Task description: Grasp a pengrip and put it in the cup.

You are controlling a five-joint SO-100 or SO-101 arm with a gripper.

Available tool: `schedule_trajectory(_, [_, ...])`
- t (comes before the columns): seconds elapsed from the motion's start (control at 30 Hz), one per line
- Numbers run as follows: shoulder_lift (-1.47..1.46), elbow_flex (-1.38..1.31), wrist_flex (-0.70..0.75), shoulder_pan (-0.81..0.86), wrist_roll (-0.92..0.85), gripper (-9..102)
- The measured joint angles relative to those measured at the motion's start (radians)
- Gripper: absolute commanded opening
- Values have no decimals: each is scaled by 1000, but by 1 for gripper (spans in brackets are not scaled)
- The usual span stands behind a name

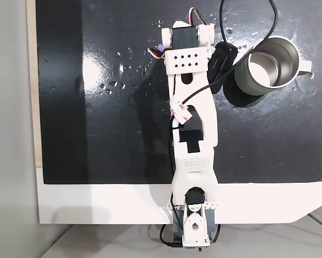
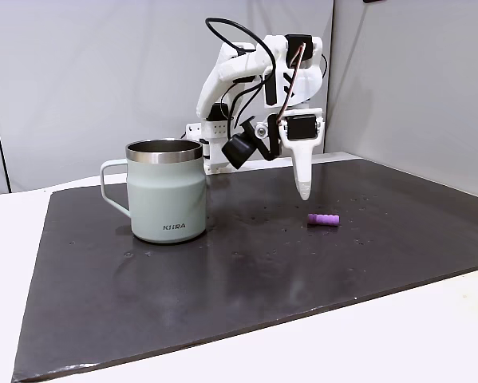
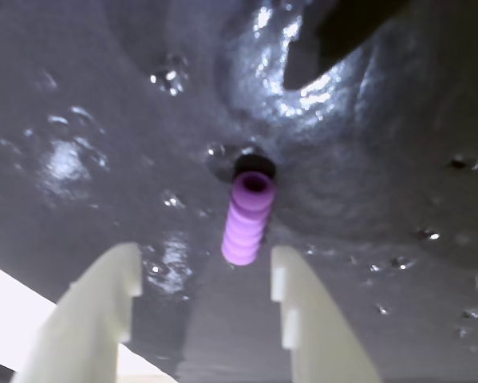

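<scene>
The pengrip (image 3: pixel 248 217) is a small light-purple ribbed tube lying on the dark mat, just ahead of the gap between my two white fingers. My gripper (image 3: pixel 205 259) is open and holds nothing. In a fixed view the gripper (image 2: pixel 304 191) points down a little above the mat, with the pengrip (image 2: pixel 323 219) just to its right. From above, the pengrip (image 1: pixel 159 51) peeks out at the left of the wrist. The cup (image 2: pixel 167 191) is a grey-silver steel mug standing upright at the left; seen from above, the cup (image 1: pixel 271 64) is to the right of the arm.
The black mat (image 2: pixel 223 279) lies on a white table (image 1: pixel 123 204). A black cable (image 1: pixel 257 37) loops from the arm past the cup's rim. The arm (image 1: pixel 193 134) stretches up the middle of the mat. Grey walls stand behind.
</scene>
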Motion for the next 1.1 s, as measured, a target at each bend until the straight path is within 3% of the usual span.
schedule_trajectory(0.67, [-221,-169,-9,-63,-46,28])
schedule_trajectory(0.83, [-259,-201,-11,-72,-43,21])
schedule_trajectory(0.97, [-273,-210,-2,-72,-11,0])
schedule_trajectory(1.1, [-273,-215,2,-72,5,0])
